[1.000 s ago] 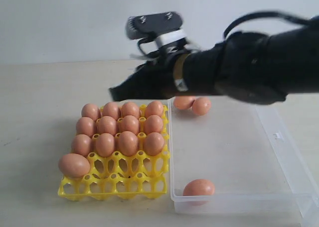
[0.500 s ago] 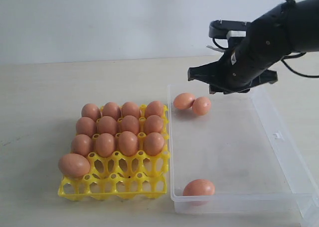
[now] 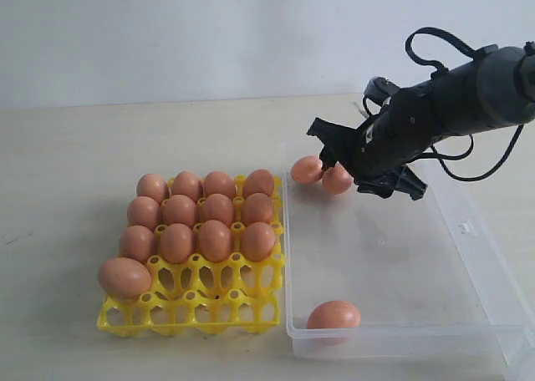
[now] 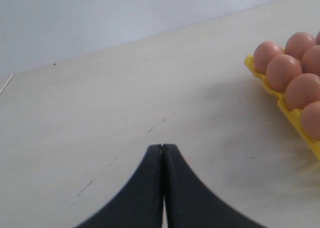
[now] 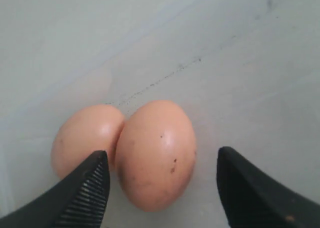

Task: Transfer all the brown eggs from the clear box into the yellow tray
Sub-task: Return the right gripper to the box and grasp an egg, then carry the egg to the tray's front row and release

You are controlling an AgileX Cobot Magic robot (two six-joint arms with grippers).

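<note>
Exterior view: the right gripper (image 3: 344, 162) hangs with jaws spread wide over two brown eggs (image 3: 307, 170) that touch each other in the clear box's (image 3: 468, 231) far corner, tray side. A third egg (image 3: 333, 315) sits at the near corner, same side. The yellow tray (image 3: 209, 304) holds thirteen, one lying sideways on a front corner cup.

Left wrist view: the left gripper (image 4: 162, 155) is pinched shut, empty, over bare desk (image 4: 100, 113) beside the tray.

Right wrist view: the fingers (image 5: 85, 193) straddle the nearer egg (image 5: 155, 155), with its neighbour (image 5: 82, 138) pressed against it.

Looks like the pick step to me. Next it needs to drop down and squeeze gently without bumping the neighbour.
</note>
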